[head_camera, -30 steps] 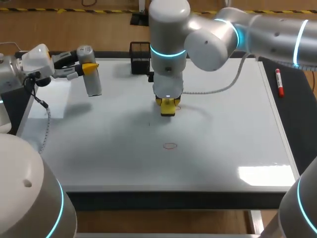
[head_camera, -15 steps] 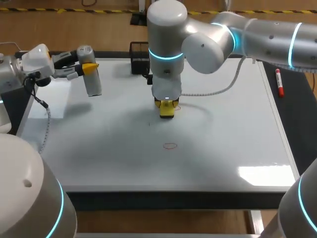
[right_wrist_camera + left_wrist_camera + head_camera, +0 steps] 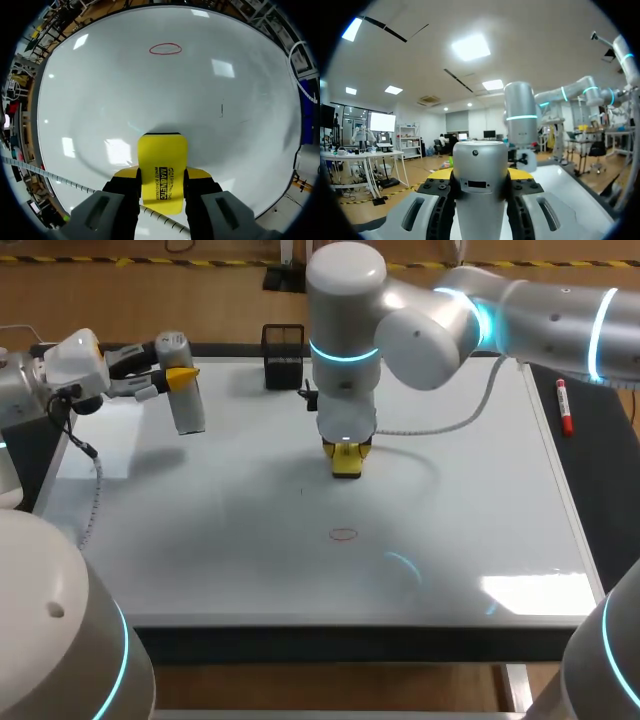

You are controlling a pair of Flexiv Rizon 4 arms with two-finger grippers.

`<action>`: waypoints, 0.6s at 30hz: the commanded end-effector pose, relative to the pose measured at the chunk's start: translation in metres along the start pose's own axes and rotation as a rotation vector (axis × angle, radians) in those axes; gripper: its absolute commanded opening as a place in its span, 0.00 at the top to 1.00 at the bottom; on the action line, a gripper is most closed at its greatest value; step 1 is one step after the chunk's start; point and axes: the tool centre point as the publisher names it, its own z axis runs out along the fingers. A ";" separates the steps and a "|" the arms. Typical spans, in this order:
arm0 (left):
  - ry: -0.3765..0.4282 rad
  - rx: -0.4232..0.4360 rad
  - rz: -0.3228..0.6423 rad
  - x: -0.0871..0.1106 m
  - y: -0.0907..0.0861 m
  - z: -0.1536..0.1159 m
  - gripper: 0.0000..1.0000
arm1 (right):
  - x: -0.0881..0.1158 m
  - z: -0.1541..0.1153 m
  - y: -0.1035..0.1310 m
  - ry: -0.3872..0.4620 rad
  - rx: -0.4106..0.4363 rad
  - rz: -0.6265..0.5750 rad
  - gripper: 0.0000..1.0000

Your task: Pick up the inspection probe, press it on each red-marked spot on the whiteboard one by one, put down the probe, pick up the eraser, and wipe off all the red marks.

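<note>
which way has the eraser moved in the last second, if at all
Yes, slightly: the eraser has slid toward the whiteboard's right edge, and now lines up with the red oval nearer the camera.

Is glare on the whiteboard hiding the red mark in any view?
Head view: no, the glare lies at the near right of the whiteboard, apart from the faint red mark. Right wrist view: small reflections only; the mark shows clearly ahead of the eraser.
</note>
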 end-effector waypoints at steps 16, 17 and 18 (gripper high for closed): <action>0.000 -0.001 0.000 0.000 -0.001 0.000 1.00 | 0.036 0.006 -0.006 0.031 0.003 0.049 1.00; 0.000 -0.001 0.000 0.000 -0.001 0.000 1.00 | 0.038 0.006 -0.007 0.032 0.003 0.053 1.00; 0.000 -0.001 0.000 0.000 -0.001 0.000 1.00 | 0.040 0.007 -0.007 0.035 0.002 0.057 1.00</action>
